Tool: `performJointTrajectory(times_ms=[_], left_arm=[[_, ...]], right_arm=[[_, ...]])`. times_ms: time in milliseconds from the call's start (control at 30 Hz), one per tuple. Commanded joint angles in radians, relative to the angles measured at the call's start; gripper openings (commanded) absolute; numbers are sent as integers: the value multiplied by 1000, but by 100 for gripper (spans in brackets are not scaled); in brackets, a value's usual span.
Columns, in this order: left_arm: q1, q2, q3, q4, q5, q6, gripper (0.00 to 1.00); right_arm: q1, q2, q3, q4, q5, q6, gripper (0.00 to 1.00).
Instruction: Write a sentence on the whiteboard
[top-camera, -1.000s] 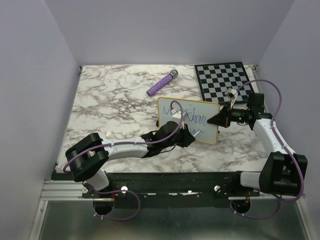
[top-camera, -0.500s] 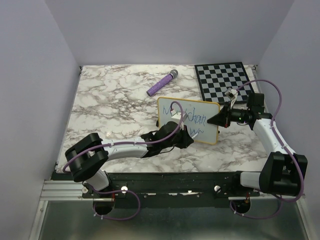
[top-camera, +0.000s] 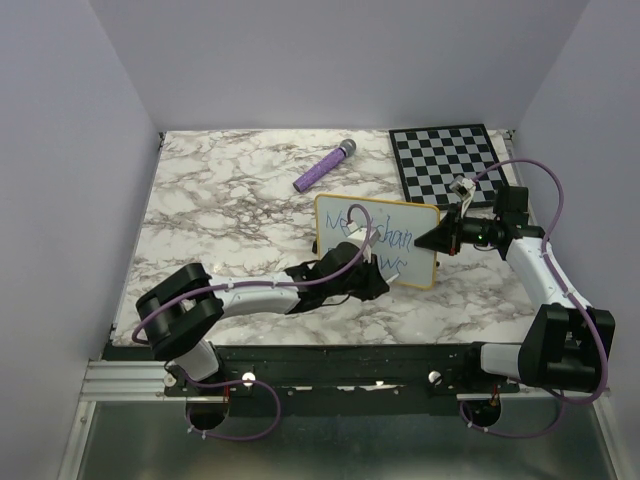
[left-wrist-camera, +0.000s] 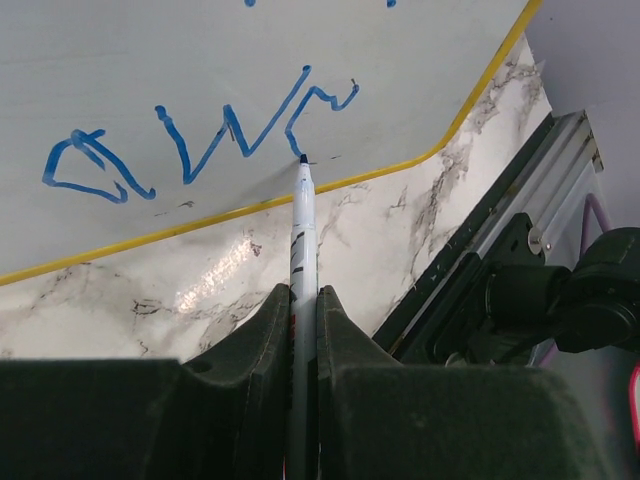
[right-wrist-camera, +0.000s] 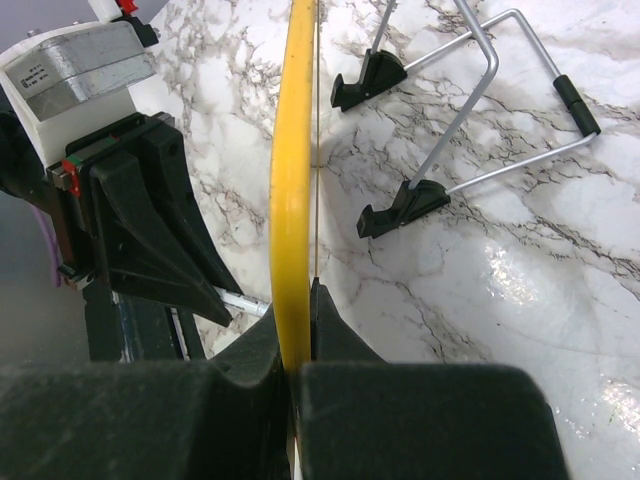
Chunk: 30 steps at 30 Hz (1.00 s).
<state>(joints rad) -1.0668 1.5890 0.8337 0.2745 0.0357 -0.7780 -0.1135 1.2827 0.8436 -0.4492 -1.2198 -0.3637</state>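
The left gripper (left-wrist-camera: 302, 305) is clamped narrow on a thin white marker (left-wrist-camera: 302, 225). The marker's dark tip touches the whiteboard (left-wrist-camera: 130, 60) just above its lower yellow edge. The rear of the pen is hidden between the matte black fingers, and print on its barrel is too small to read.

The right gripper (right-wrist-camera: 297, 325) pinches the board's right rim. From that wrist the board shows only edge-on as a smooth yellow band, so its face is out of sight. Behind the band, a bent wire stand (right-wrist-camera: 470, 110) with black feet sits empty on the glossy marble-patterned table (top-camera: 230, 200).

From above, the left arm and its purple cable cover the board's left part and cut into the sentence (left-wrist-camera: 200, 140). The top line starts with what looks like "N", has a covered stretch, then ends in "chan". The left wrist view shows the lower line in thin blue strokes: "aw" and a following stroke I cannot identify. The tops of the upper letters are cropped out.

Well behind the board lie a purple stick with a grey tip (top-camera: 325, 167) and a black-and-white checkered board (top-camera: 445, 160).
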Motion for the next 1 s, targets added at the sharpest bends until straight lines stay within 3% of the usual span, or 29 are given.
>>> performJointTrajectory(times_ms=[0,967], left_arm=[[4,20,39,-1,35,8,0],[14,-38,54,14,-22,14,0]], right_arm=[[-3,-22,-3,12,-58,6,1],[-3,-20,-3,12,-57,3,1]])
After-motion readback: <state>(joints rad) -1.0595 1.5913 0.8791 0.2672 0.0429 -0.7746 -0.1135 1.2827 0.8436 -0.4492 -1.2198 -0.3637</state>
